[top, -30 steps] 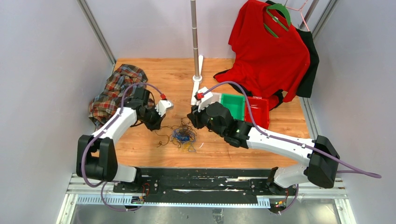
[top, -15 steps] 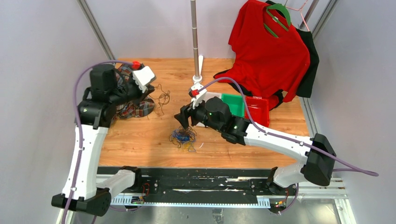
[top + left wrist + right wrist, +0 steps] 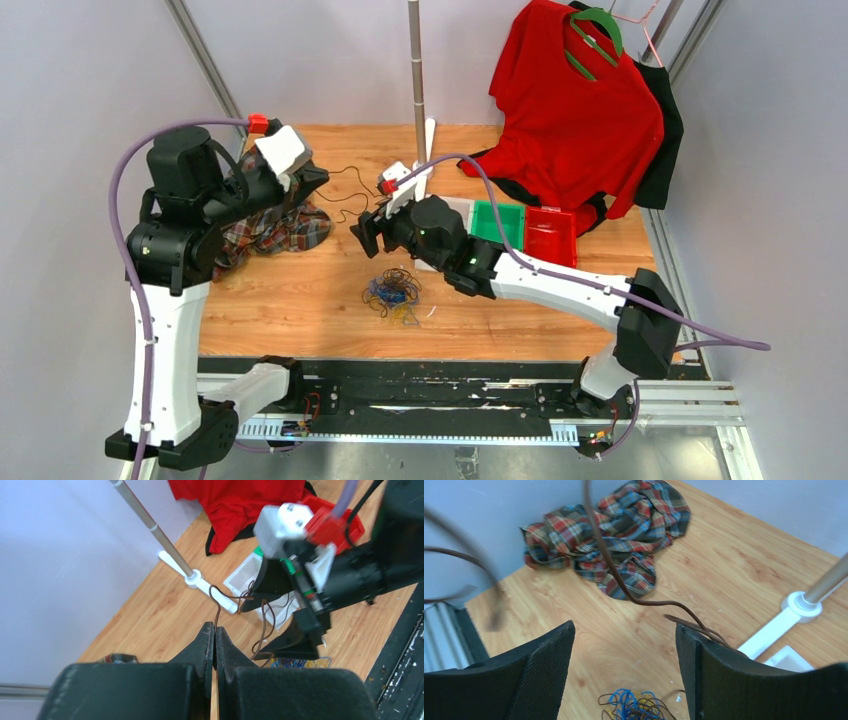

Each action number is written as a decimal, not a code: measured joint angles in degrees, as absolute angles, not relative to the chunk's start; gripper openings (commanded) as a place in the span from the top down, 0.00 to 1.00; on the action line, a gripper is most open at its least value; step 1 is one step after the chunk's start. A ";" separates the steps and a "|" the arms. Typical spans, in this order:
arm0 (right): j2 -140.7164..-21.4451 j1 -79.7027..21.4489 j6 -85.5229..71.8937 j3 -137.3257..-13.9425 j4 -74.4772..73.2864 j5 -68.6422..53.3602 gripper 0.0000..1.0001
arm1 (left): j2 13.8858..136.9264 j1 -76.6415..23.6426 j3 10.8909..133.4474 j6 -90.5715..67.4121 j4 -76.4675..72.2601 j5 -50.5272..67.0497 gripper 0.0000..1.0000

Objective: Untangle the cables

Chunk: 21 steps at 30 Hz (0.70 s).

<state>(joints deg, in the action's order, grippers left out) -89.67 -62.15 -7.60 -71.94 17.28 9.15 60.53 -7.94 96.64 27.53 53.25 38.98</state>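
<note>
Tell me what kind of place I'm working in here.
Likely a robot lab test cell: a wooden tabletop boxed in by plain grey walls, with staged props such as a red shirt on a hanger and tangled cables.

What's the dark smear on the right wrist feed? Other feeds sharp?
Right wrist view: likely a loop of the brown cable near the lens, out of focus; mid-frame it is sharp. Left wrist view: crisp at the left claw, the right claw slightly soft. Top view: even light, no glare.

brown cable (image 3: 218,612), red-blue plaid cloth (image 3: 624,525), red shirt (image 3: 575,100), green bin (image 3: 500,225)
</note>
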 measured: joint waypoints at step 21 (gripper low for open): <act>-86.70 -54.46 -12.95 -59.07 19.38 12.86 0.36 | 61.84 -7.94 104.18 26.09 53.45 43.07 1.00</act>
